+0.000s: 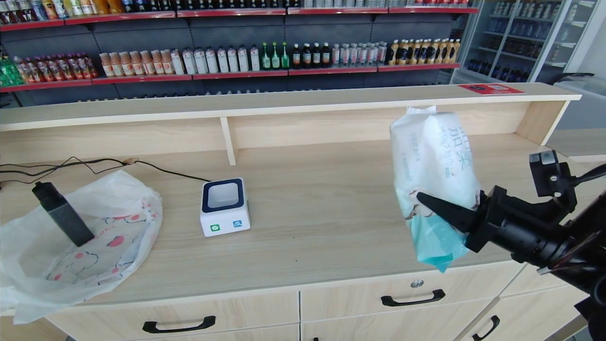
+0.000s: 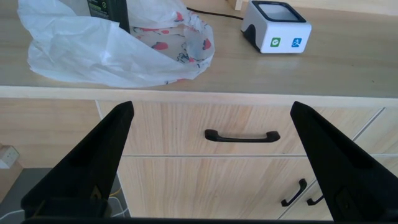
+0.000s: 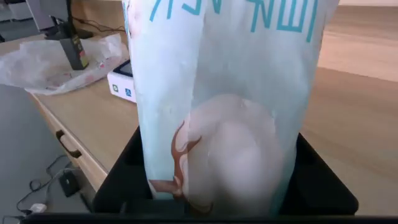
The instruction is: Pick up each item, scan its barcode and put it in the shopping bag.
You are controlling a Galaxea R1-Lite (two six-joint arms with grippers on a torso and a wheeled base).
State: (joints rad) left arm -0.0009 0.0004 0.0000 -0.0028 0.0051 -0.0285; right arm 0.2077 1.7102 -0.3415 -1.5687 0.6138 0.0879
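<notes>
Pack [image 1: 433, 175] clamped in right gripper [image 1: 428, 203], above counter [image 1: 322, 227] edge; scanner [image 1: 224, 207] and bag [image 1: 123, 213] well to its left. Left gripper [image 2: 211, 106] spread wide, facing drawers [image 2: 186, 127].

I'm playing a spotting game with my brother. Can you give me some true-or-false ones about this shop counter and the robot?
1. The right tool holds the pack up above the counter. True.
2. The scanner is inside the bag. False: it stands on the counter beside the bag.
3. A dark bottle sits in the open bag. True.
4. The left tool is shut on a bottle. False: it is open and empty, in front of the drawers.
</notes>
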